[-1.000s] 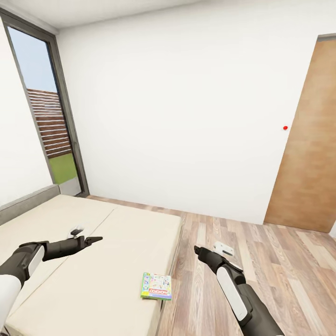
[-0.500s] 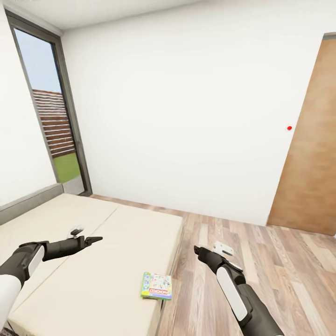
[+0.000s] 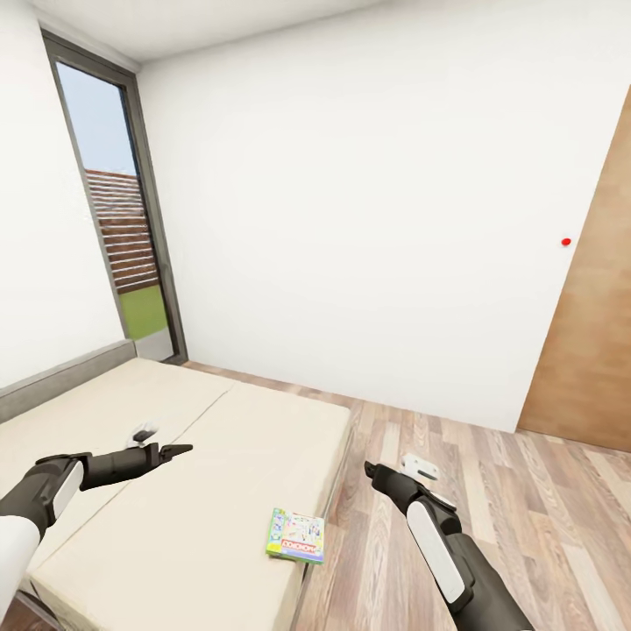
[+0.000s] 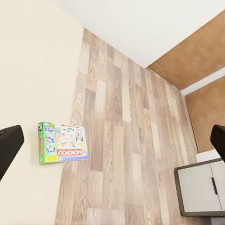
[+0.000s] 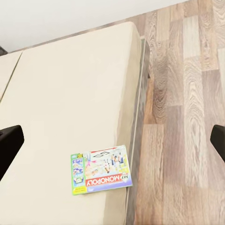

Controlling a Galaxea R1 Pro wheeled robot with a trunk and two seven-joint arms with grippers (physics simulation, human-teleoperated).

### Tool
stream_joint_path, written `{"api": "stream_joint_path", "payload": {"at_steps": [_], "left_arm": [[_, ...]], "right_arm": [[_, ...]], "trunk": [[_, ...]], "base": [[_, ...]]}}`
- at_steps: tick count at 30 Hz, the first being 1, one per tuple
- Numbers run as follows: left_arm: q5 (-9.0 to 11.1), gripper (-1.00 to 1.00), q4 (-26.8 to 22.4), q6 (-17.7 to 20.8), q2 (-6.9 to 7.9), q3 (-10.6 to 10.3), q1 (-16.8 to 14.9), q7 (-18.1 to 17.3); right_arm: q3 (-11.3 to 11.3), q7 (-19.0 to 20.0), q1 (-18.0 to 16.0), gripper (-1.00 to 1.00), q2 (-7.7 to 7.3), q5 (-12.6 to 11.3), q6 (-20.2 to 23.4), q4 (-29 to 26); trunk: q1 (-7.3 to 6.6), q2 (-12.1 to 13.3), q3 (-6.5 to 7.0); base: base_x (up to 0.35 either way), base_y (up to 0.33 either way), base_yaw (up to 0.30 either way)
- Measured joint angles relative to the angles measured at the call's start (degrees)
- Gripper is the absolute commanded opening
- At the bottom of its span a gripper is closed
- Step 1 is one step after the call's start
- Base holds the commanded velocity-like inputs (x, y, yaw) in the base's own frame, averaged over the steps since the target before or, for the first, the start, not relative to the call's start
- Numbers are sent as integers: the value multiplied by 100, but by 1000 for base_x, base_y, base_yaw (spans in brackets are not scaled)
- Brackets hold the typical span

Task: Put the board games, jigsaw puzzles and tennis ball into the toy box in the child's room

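The robot's view has swung left. Both pincers hang open and empty; the board game lies between them, nearer the right gripper, at the bed edge, beyond the left gripper. A reach looks close.

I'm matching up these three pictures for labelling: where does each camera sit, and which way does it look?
Head view: high on the robot, facing forward and down at the bed and the wall; both arms show.
Left wrist view: over the bed's edge, facing down at the floor; dark fingertips at the sides.
Right wrist view: likewise, facing down.
All share the board game.
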Motion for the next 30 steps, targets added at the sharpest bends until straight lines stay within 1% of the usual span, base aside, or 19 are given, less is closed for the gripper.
{"api": "stream_joint_path", "payload": {"at_steps": [10,21,30], "left_arm": [[-1,100,0,6,0,0,0,-2],[1,100,0,9,0,-1,0,6],[-1,100,0,8,0,0,0,-1]], "right_arm": [[0,0,0,100,0,4,0,-4],[0,3,2,100,-4,6,0,1],[5,8,2,100,-7,6,0,-4]], "trunk": [[0,0,0],[-1,0,0],[0,0,0]], "base": [[0,-5,10],[80,-62,166],[26,-22,40]]}}
